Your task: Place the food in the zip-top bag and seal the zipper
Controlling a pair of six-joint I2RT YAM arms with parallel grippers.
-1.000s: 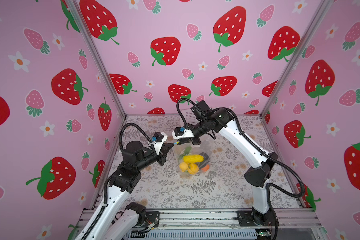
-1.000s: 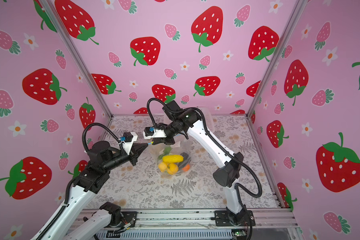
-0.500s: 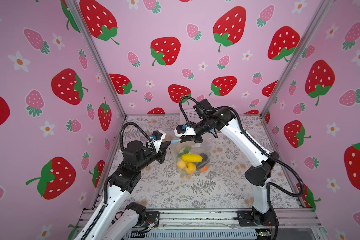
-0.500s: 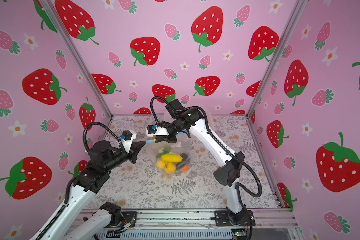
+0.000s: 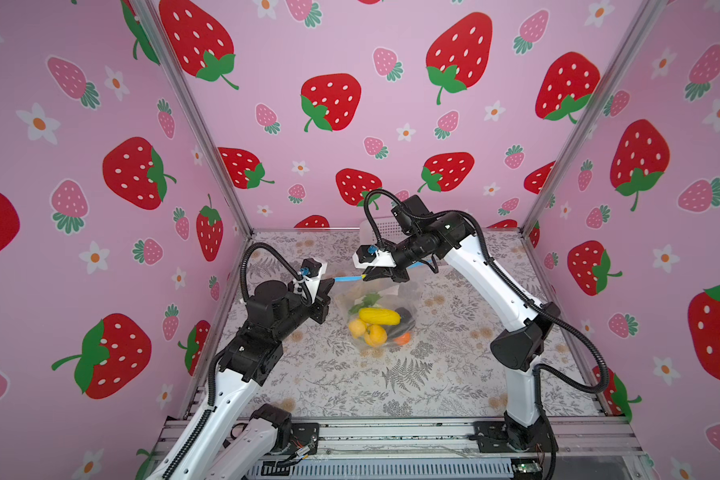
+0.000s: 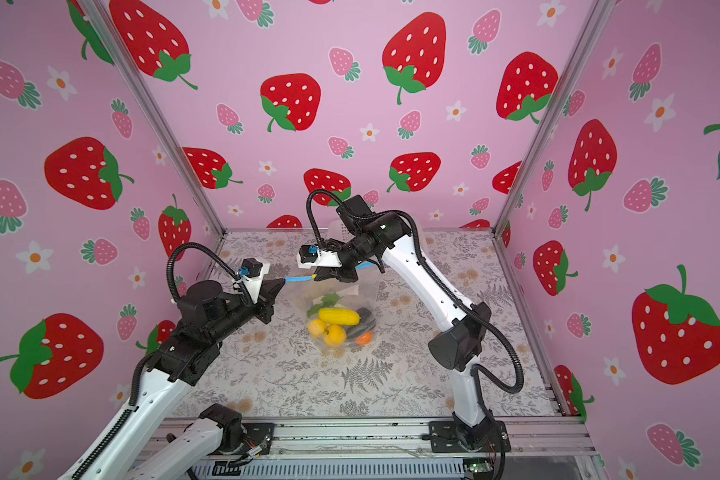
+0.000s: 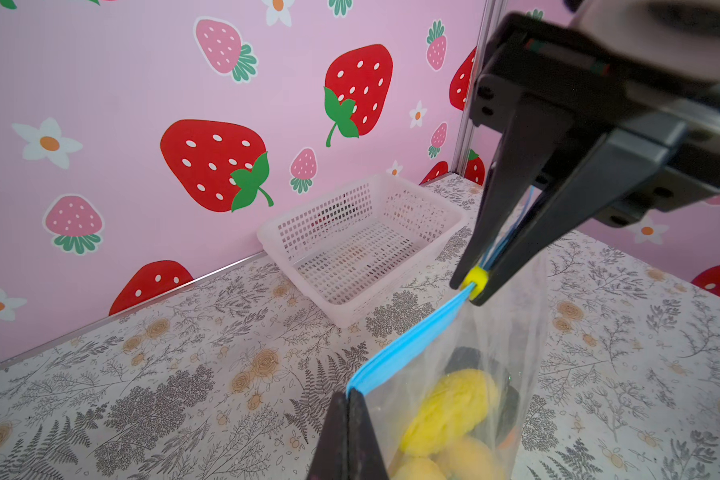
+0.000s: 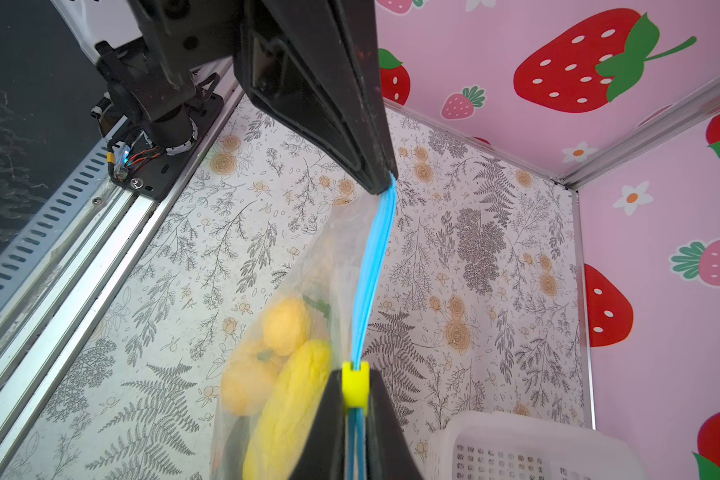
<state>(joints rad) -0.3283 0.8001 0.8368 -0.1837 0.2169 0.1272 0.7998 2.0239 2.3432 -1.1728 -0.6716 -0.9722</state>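
The clear zip-top bag [image 5: 377,305] [image 6: 339,303] hangs from its light-blue zipper [image 5: 348,277] [image 7: 412,336] [image 8: 375,266], stretched taut between my two grippers. The food [image 5: 378,316] [image 6: 337,318] [image 8: 287,395] lies inside at the bottom: yellow, orange, dark and green-leafed pieces. My left gripper [image 5: 332,281] [image 6: 283,281] [image 7: 348,395] is shut on the strip's left end. The right gripper [image 5: 364,275] [image 6: 316,275] [image 8: 355,376] is shut on the zipper's yellow tab [image 7: 476,282] [image 8: 355,384], a short way along the strip from the left one.
A white perforated basket [image 7: 321,203] [image 8: 516,428] stands empty against the back wall, behind the right arm [image 5: 474,270]. Pink strawberry walls close in the back and both sides. A metal rail [image 5: 391,432] runs along the front edge.
The right gripper has slid right along the blue strip with the yellow tab, and the left gripper has drawn slightly left. More strip shows between them. The bag swayed.
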